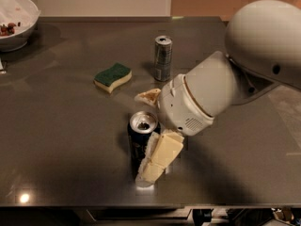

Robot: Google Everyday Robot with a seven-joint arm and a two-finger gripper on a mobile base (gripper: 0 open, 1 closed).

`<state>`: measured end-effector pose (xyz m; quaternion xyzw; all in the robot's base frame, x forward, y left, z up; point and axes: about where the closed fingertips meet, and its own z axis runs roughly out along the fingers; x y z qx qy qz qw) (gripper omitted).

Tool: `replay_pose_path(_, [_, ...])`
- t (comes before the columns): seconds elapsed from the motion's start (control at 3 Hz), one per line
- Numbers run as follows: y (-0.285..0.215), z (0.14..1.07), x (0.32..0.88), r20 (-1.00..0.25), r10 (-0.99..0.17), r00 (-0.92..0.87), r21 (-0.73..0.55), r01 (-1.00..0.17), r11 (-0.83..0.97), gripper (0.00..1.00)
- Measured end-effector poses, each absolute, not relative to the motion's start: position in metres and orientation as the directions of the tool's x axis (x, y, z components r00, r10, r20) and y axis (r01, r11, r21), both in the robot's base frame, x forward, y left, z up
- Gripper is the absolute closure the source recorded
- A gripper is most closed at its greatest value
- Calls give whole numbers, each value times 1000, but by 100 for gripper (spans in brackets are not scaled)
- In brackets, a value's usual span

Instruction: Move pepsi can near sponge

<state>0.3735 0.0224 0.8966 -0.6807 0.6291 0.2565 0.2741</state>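
The pepsi can [139, 142], dark blue with a silver top, stands upright on the dark table, front of centre. The sponge [113, 76], green over yellow, lies farther back and to the left, well apart from the can. My gripper [151, 128] is open and straddles the can. One cream finger [148, 97] sits just behind the can. The other [161, 155] lies against its front right side. The can's lower right is hidden by that finger.
A taller slim silver-grey can [162, 58] stands behind the gripper, right of the sponge. A white bowl [14, 25] with food sits at the back left corner. The table's front edge [94, 204] runs just below the pepsi can.
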Motion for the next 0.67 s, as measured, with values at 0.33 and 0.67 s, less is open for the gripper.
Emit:
replay_pose_path(0.33, [19, 893, 377, -692, -718, 73, -52, -997, -51, 18])
replay_pose_path(0.67, [11, 899, 388, -689, -721, 74, -58, -997, -47, 41])
